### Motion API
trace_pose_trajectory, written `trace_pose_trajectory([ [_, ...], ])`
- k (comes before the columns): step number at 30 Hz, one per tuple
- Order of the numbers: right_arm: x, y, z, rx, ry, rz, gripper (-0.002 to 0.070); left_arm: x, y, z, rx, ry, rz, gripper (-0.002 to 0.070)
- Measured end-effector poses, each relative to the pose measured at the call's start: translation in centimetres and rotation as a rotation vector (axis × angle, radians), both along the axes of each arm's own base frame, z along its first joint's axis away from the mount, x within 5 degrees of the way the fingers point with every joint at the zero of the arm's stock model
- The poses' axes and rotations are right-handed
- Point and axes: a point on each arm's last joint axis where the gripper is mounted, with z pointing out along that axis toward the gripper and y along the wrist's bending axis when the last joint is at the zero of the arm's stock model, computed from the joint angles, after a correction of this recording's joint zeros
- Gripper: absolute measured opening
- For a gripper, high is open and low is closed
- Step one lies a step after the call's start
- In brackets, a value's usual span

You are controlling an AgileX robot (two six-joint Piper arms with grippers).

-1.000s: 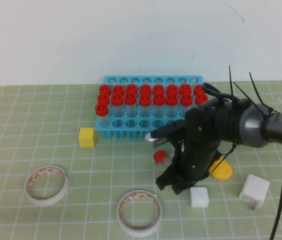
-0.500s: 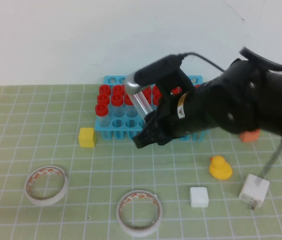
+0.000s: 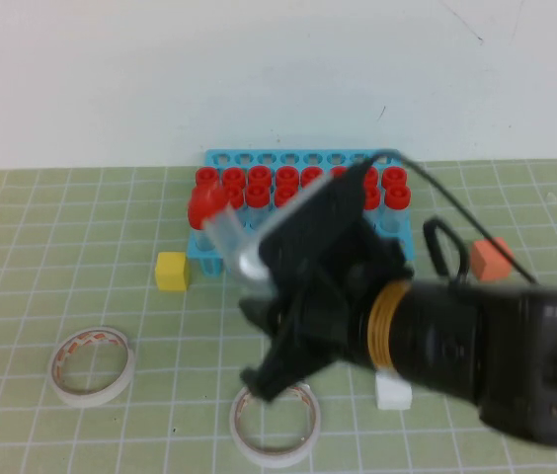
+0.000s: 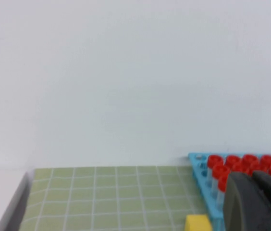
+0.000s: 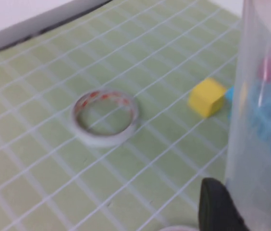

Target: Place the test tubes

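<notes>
My right gripper (image 3: 251,263) is shut on a clear test tube (image 3: 221,233) with a red cap (image 3: 204,206), held tilted in the air over the left front corner of the blue rack (image 3: 221,159). Several red-capped tubes (image 3: 259,185) stand in the rack's back rows. In the right wrist view the tube (image 5: 259,120) fills the edge, clamped in the right gripper (image 5: 253,211), with one dark finger (image 5: 216,208) against it. My left gripper (image 4: 252,182) shows only in the left wrist view, shut and empty, with the rack (image 4: 199,168) beyond it.
A yellow cube (image 3: 171,270) lies left of the rack. Two tape rolls (image 3: 91,365) (image 3: 274,423) lie near the front. A white cube (image 3: 393,391) and an orange cube (image 3: 491,259) lie to the right. My right arm (image 3: 456,346) hides the table's right front.
My right gripper has lifted the tube off the table and swung it left and toward the camera. The arm now covers the duck and the white block.
</notes>
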Motion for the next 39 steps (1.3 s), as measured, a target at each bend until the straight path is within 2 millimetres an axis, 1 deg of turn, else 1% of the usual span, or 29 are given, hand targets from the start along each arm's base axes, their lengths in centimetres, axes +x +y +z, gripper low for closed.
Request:
trace_pose_trajectory([
  [3, -1.1, 0.1, -1.4, -0.018, 0.004, 0.066, 0.0235, 0.0, 0.0, 0.2, -0.044, -0.014, -0.004, -0.0001],
  [7, -1.9, 0.5, -1.9, 0.023, 0.01, 0.149, 0.0235, 0.0, -0.1, 0.3, -0.063, -0.026, -0.022, -0.0001],
  [13, -2.6, 1.2, -1.3, 0.098, -0.02, 0.252, 0.0235, -0.2, -1.0, 0.4, -0.095, -0.032, -0.131, -0.0001],
  [20, -2.7, 1.5, -0.4, 0.183, -0.076, 0.285, 0.0235, -0.5, -2.1, 0.5, -0.186, -0.01, -0.297, -0.0001],
  [25, -3.1, 2.0, 0.7, 0.287, -0.133, 0.348, 0.0235, -0.4, -3.0, 0.6, -0.211, -0.003, -0.394, 0.0],
  [26, -3.1, 2.1, 0.6, 0.296, -0.137, 0.356, 0.0235, -0.3, -3.2, 0.6, -0.215, -0.006, -0.408, 0.001],
  [28, -3.1, 2.4, 0.5, 0.314, -0.141, 0.371, 0.0235, -0.1, -3.4, 0.7, -0.219, -0.011, -0.426, 0.0051],
  [29, -3.1, 2.5, 0.5, 0.321, -0.142, 0.377, 0.0235, 0.0, -3.5, 0.7, -0.222, -0.014, -0.43, 0.0092],
  [31, -3.1, 2.7, 0.3, 0.331, -0.146, 0.392, 0.0235, 0.2, -3.7, 0.8, -0.223, -0.017, -0.434, 0.0194],
  [34, -3.3, 2.9, 0.3, 0.343, -0.173, 0.434, 0.0235, 0.5, -3.9, 0.8, -0.23, -0.015, -0.437, 0.0389],
  [35, -3.4, 2.9, 0.3, 0.341, -0.181, 0.444, 0.0235, 0.6, -3.9, 0.8, -0.242, -0.017, -0.44, 0.0439],
  [36, -3.4, 3.0, 0.3, 0.34, -0.185, 0.452, 0.0235, 0.7, -4.0, 0.9, -0.254, -0.021, -0.443, 0.0475],
  [39, -3.5, 3.2, 0.0, 0.332, -0.19, 0.471, 0.0235, 1.1, -4.2, 1.0, -0.276, -0.03, -0.45, 0.0521],
])
